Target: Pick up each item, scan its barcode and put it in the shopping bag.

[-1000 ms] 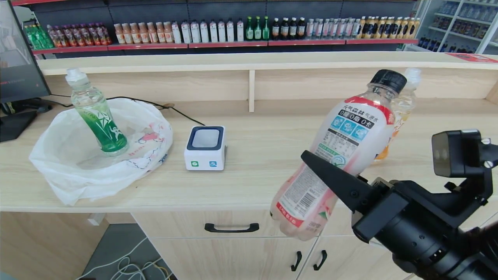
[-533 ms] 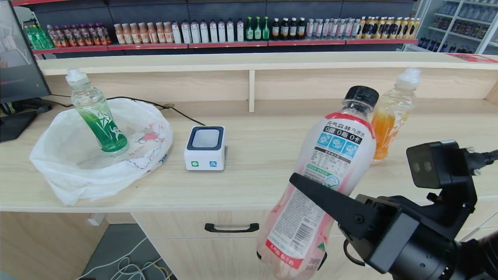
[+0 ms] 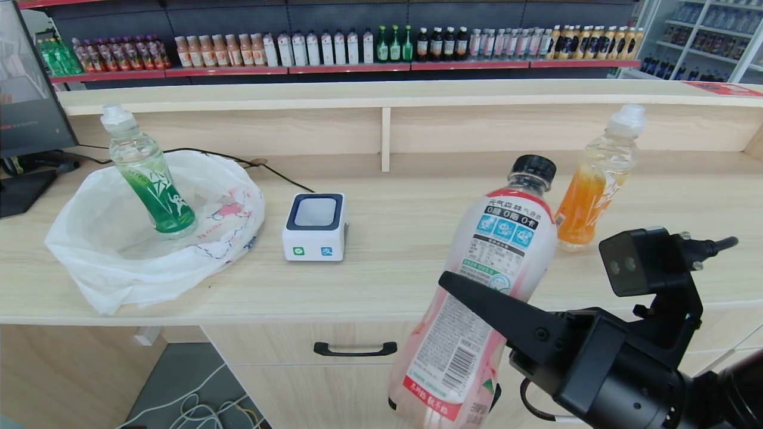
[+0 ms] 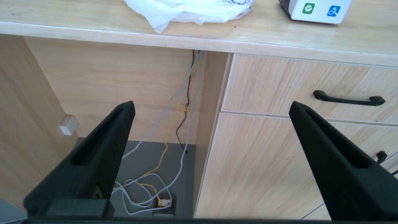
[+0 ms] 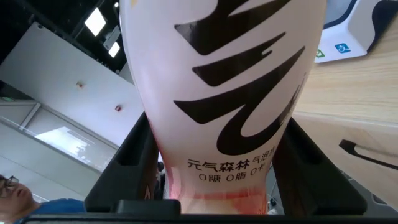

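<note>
A pale pink drink bottle (image 3: pixel 477 310) with a black cap hangs tilted over the counter's front edge, barcode label facing me, with my right gripper (image 3: pixel 477 286) shut on its body. In the right wrist view the bottle (image 5: pixel 224 93) sits between both fingers of my right gripper (image 5: pixel 217 162). The white scanner (image 3: pixel 314 226) stands mid-counter, to the left of the held bottle. A green bottle (image 3: pixel 152 182) stands upright in the white shopping bag (image 3: pixel 113 262). An orange bottle (image 3: pixel 587 190) stands at the right. My left gripper (image 4: pixel 211 143) is open below counter height, in front of the cabinet.
A monitor (image 3: pixel 30 107) stands at the far left, and a black cable (image 3: pixel 238 159) runs behind the bag. A raised wooden ledge (image 3: pixel 381 98) backs the counter. Drawers with black handles (image 3: pixel 354 348) lie under its front edge.
My right gripper has carried the pink bottle down and to the left, nearer to me, uncovering the orange bottle behind it. Bag, green bottle and scanner have stayed put.
</note>
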